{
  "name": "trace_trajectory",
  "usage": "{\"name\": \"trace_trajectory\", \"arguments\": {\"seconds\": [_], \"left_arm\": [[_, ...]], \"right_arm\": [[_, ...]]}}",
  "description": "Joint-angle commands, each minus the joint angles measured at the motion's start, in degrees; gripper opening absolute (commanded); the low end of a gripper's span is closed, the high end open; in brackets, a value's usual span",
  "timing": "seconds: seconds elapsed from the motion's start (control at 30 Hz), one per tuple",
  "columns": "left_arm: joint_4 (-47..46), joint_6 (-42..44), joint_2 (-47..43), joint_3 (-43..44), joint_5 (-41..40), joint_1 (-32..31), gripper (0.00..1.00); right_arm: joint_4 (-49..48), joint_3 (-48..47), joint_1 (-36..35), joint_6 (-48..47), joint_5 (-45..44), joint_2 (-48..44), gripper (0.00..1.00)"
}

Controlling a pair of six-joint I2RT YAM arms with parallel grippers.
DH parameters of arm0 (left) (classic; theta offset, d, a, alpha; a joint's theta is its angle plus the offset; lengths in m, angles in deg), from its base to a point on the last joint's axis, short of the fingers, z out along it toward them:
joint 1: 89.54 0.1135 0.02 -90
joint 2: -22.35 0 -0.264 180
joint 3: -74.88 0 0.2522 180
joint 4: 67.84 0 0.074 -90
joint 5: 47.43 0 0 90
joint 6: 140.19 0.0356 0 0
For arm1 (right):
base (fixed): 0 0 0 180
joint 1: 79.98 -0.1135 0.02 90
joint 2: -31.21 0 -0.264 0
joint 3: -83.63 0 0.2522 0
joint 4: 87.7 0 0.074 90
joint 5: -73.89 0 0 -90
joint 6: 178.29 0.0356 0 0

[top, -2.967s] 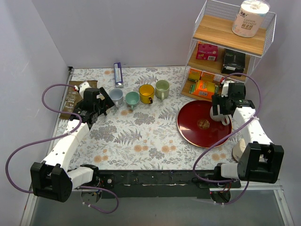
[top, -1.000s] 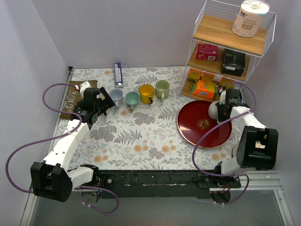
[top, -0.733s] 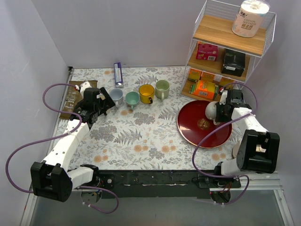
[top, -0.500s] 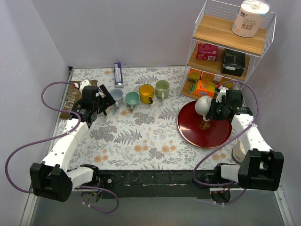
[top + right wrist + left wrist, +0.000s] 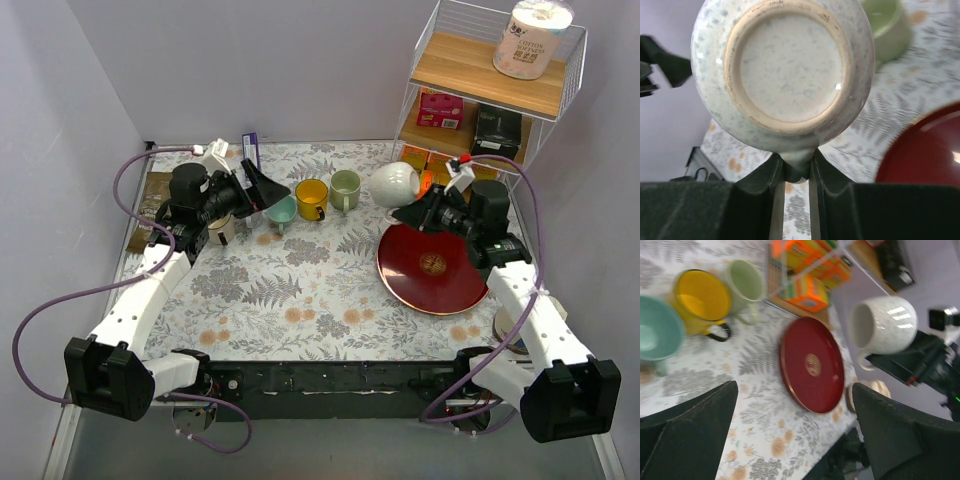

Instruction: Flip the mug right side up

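Observation:
The mug [image 5: 395, 184] is white and speckled. It hangs on its side above the far left rim of the red plate [image 5: 435, 268], with its mouth turned left. My right gripper [image 5: 416, 212] is shut on the mug's handle. In the right wrist view the mug's round base [image 5: 785, 70] faces the camera, and the right gripper [image 5: 797, 167] pinches the handle. In the left wrist view the mug [image 5: 885, 325] shows its open mouth. My left gripper [image 5: 264, 188] is raised over the row of cups, open and empty; in its own view the left gripper [image 5: 795, 385] has its jaws wide apart.
A teal cup [image 5: 283, 208], a yellow cup [image 5: 311, 198] and a green cup [image 5: 345, 185] stand upright in a row at the back. A wire shelf [image 5: 480, 100] with boxes stands at the back right. A blue box [image 5: 250, 152] lies by the back wall.
My right gripper has lifted the mug off the plate's right side, carried it up and to the left, and tipped it onto its side. My left arm has risen and swung right.

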Motion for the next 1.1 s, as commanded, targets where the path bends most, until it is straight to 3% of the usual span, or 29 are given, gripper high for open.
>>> {"name": "trace_trajectory", "arguments": {"seconds": [0.0,0.13,0.27,0.5,1.07], "left_arm": [[-13.5,-2.85,2.18,2.56,19.57,-2.77,0.98],[-17.56,-4.17,4.65,4.41,23.71,-5.15,0.98],[-20.73,-4.0,4.56,4.15,25.12,-7.44,0.98],[-23.37,-4.96,3.6,0.98,25.57,-8.23,0.96],[-30.14,-11.55,5.53,0.1,24.95,-9.11,0.6]], "right_arm": [[-21.28,-4.7,-8.52,10.64,3.4,1.9,0.01],[-28.82,-8.31,-15.9,14.23,2.61,6.73,0.01],[-35.76,-9.89,-19.07,18.99,3.57,10.16,0.01],[-38.95,-12.53,-20.93,21.62,5.33,12.37,0.01],[-49.59,-11.65,-23.21,29.63,6.47,16.32,0.01]]}}
